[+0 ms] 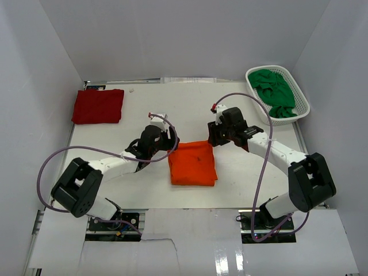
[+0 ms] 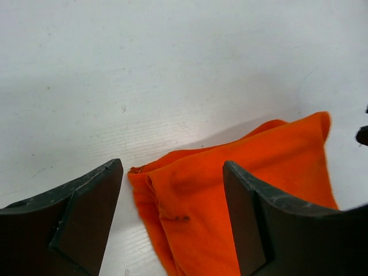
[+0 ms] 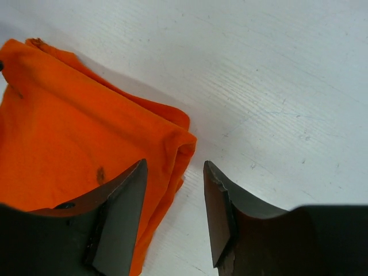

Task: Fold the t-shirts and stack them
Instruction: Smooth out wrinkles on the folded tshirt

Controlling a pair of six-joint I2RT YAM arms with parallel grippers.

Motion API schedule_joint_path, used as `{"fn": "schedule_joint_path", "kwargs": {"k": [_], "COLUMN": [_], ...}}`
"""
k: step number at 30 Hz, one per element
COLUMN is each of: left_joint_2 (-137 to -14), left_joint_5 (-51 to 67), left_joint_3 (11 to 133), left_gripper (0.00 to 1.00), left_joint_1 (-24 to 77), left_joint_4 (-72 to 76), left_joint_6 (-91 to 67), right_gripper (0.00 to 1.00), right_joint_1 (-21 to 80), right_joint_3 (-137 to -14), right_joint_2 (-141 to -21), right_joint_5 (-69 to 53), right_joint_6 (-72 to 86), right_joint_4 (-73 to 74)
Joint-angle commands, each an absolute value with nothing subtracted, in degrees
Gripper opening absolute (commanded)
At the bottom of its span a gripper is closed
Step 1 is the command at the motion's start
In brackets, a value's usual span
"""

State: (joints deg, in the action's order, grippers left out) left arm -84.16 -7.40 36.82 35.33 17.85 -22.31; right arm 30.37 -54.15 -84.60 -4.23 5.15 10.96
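The folded orange t-shirt (image 1: pixel 192 164) lies mid-table between both arms. My left gripper (image 1: pixel 171 140) is open just above its far left corner; in the left wrist view (image 2: pixel 172 172) the shirt's corner (image 2: pixel 190 195) lies between the fingers. My right gripper (image 1: pixel 211 138) is open at its far right corner; in the right wrist view (image 3: pixel 174 169) that corner (image 3: pixel 178 141) lies between the fingers, untouched. The dark red t-shirt (image 1: pixel 98 106) lies folded at the far left. The green t-shirt (image 1: pixel 275 92) lies crumpled in the basket.
The white mesh basket (image 1: pixel 302 103) stands at the far right corner. White walls close in the table on three sides. Purple cables loop from both arms over the table.
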Motion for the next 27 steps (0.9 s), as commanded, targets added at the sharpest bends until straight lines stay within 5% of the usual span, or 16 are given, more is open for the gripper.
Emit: {"fn": "schedule_joint_path", "kwargs": {"k": [1, 3, 7, 14, 18, 27], "left_joint_2": [-76.0, -71.7, -71.4, -78.5, -83.7, -95.7], "left_joint_5": [-8.8, -5.8, 5.5, 20.4, 24.4, 44.2], "left_joint_3": [39.7, 38.7, 38.1, 41.2, 45.1, 47.5], "left_gripper": [0.81, 0.8, 0.73, 0.42, 0.0, 0.0], "left_joint_1": [35.2, 35.2, 35.2, 34.9, 34.6, 29.2], "left_joint_4": [13.1, 11.3, 10.5, 16.2, 16.5, 29.9], "left_joint_6": [-22.2, -24.4, -27.1, -27.8, -25.4, -32.6], "right_gripper": [0.5, 0.45, 0.08, 0.08, 0.08, 0.08], "right_joint_1": [30.2, 30.1, 30.1, 31.4, 33.0, 37.4], "right_joint_3": [-55.6, -54.6, -51.2, -36.7, -29.7, -26.6], "right_joint_2": [-79.8, -77.4, -76.9, -69.5, -67.1, -73.8], "right_joint_5": [-4.0, -8.2, -25.8, -43.7, -47.2, -50.7], "right_joint_6": [6.0, 7.8, 13.6, 31.5, 41.9, 55.1], "right_joint_4": [10.3, 10.5, 10.8, -7.8, -19.3, -38.6]}}
